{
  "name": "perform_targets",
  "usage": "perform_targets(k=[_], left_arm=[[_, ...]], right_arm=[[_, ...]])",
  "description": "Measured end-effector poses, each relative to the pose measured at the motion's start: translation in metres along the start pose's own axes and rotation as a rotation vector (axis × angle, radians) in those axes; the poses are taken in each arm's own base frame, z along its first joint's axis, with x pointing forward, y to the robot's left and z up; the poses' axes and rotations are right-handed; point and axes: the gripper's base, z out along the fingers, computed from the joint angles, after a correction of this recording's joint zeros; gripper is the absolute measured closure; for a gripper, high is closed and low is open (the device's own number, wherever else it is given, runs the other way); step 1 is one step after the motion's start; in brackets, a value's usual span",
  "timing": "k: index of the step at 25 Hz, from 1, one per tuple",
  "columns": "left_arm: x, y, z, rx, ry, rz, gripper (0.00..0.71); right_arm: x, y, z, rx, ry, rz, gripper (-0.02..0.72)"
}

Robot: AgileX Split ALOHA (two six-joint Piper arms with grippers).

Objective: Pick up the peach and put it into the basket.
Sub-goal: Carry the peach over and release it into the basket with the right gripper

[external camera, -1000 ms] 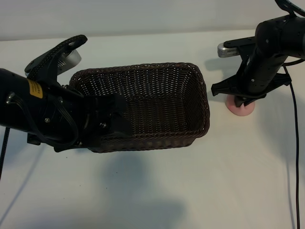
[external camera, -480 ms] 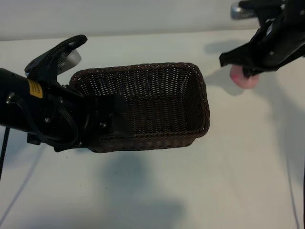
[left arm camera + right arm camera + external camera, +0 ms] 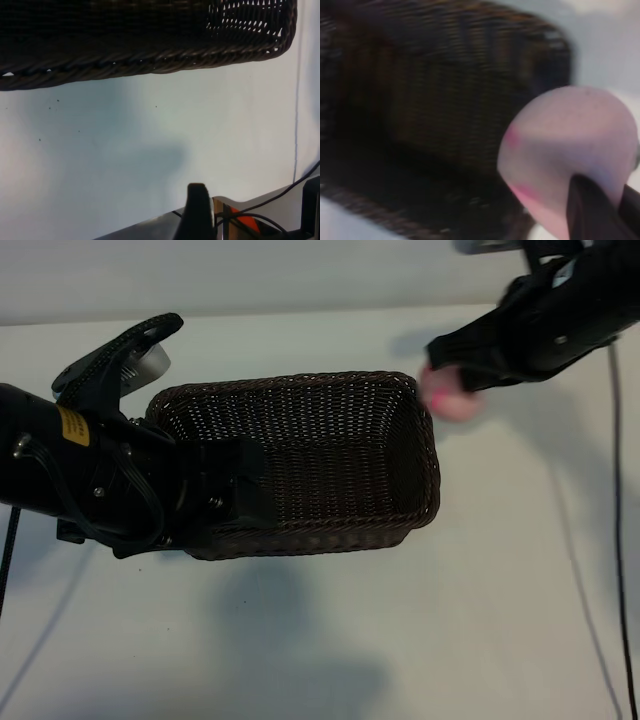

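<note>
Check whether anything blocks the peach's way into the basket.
Nothing visible does. The right gripper holds the peach raised just outside the basket by its right end; only that rim lies between, and the inside looks empty.

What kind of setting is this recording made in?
Probably a lab or test bench, not a home: a plain white table with two black robot arms, loose cables, and only a wicker basket and a peach as props.

Basket (image 3: 330, 455) interior open; left arm (image 3: 90, 470) blocks its end.
</note>
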Motion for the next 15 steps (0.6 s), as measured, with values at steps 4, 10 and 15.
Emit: perform_targets(k=[4, 10, 15], left_arm=[[0.0, 0.0, 0.0, 0.0, 0.0, 0.0, 0.144], [0.0, 0.0, 0.0, 0.0, 0.0, 0.0, 0.144], [0.0, 0.0, 0.0, 0.0, 0.0, -0.002, 0.144]], right_arm=[[0.003, 0.018, 0.008, -0.053, 0.009, -0.036, 0.662], [0.007, 0.036, 0.035, -0.096, 0.071, -0.092, 0.662], [0.005, 0.05, 0.061, -0.13, 0.117, -0.112, 0.662]])
